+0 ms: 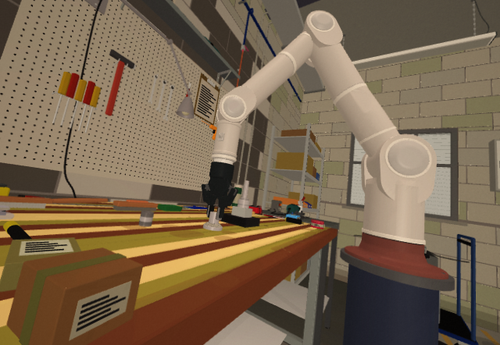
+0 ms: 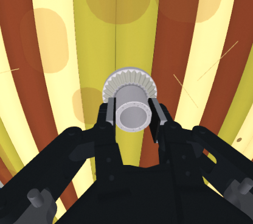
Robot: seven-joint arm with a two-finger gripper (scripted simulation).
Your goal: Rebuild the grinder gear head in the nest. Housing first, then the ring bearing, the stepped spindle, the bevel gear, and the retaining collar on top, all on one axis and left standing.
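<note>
On the striped bench top, the pale bevel gear (image 1: 213, 223) (image 2: 131, 92) stands upright with its toothed flange on the surface and its hub pointing up. My gripper (image 1: 216, 212) (image 2: 133, 116) reaches straight down over it, and its two fingers are closed on either side of the gear's hub. Just behind and to the right, the black nest (image 1: 241, 220) carries a pale stack with the stepped spindle (image 1: 245, 196) standing up out of it. A grey collar-like part (image 1: 146, 217) stands further left on the bench; I cannot tell its detail.
The bench's front edge runs to the right of the gear. A brown box (image 1: 72, 297) and a labelled olive box (image 1: 38, 250) sit near the camera. Small tools and clutter lie behind the nest, and a pegboard with hanging tools backs the bench.
</note>
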